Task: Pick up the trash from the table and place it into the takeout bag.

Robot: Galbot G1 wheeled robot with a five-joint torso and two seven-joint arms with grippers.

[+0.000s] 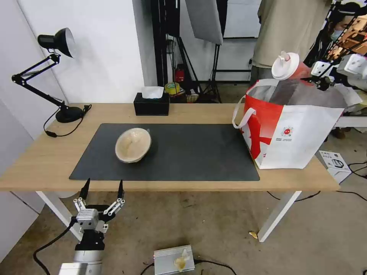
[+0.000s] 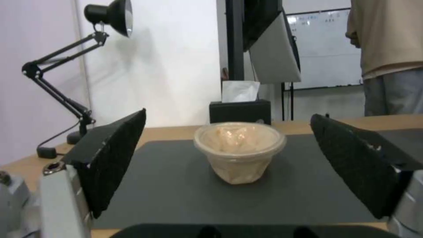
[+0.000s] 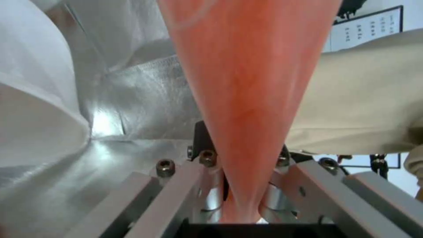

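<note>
Right claw (image 1: 306,74) pinches the cup (image 1: 292,68), tilted, over the bag (image 1: 306,133).
Lower it past the foil lining before letting go; left claw (image 1: 102,191), spread, waits just off the surface (image 1: 191,110) edge, bowl (image 1: 133,145) on the mat (image 1: 198,152).

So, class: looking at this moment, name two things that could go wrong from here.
1. The right tool holds the red cup tilted above the takeout bag; released off-centre, it might catch the rim or leak.
2. The beige bowl stands on the mat; the open left tool, low by the table edge, may push it rather than grip it.
</note>
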